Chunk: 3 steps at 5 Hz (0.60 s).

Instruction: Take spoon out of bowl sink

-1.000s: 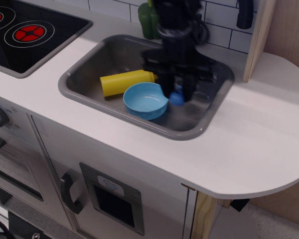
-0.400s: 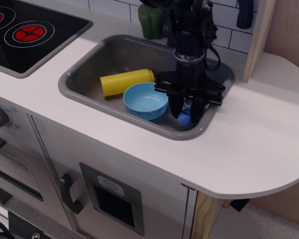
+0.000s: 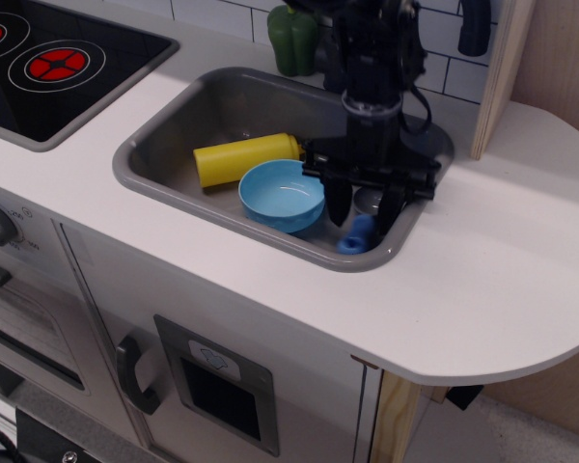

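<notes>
Blue-handled spoon (image 3: 360, 230) lying on the sink (image 3: 174, 111) floor, just right of the bowl (image 3: 282, 195); gripper (image 3: 364, 214) directly above, fingers spread and released; yellow bottle (image 3: 245, 157) behind the bowl.

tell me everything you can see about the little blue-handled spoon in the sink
The small toy spoon with a stubby blue handle and round dark grey metallic cup lies on the floor of the grey rectangular sink, in its front right corner, outside the round light-blue plastic bowl. The open black gripper straddles it; contact is unclear.
</notes>
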Motion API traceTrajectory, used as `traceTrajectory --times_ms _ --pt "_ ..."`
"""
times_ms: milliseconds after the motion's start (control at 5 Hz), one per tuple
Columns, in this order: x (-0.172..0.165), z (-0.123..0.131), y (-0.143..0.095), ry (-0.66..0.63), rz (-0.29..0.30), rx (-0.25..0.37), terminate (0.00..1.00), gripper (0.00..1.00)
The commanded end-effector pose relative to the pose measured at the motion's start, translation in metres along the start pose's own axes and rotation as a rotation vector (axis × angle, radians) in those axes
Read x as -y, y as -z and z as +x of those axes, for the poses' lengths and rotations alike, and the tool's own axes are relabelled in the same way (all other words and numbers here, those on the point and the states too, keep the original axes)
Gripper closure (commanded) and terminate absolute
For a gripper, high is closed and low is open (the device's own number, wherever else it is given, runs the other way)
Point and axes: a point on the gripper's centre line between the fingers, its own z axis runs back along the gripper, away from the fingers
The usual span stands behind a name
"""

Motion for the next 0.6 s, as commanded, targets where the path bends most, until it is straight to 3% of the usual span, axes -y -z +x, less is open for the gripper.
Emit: traceTrajectory --times_ms 0,400 --pt "-0.002 0.014 -0.05 -0.027 -0.076 0.07 0.0 0.0" --pt "-0.014 0.019 -0.092 -0.079 -0.145 0.195 0.0 0.0"
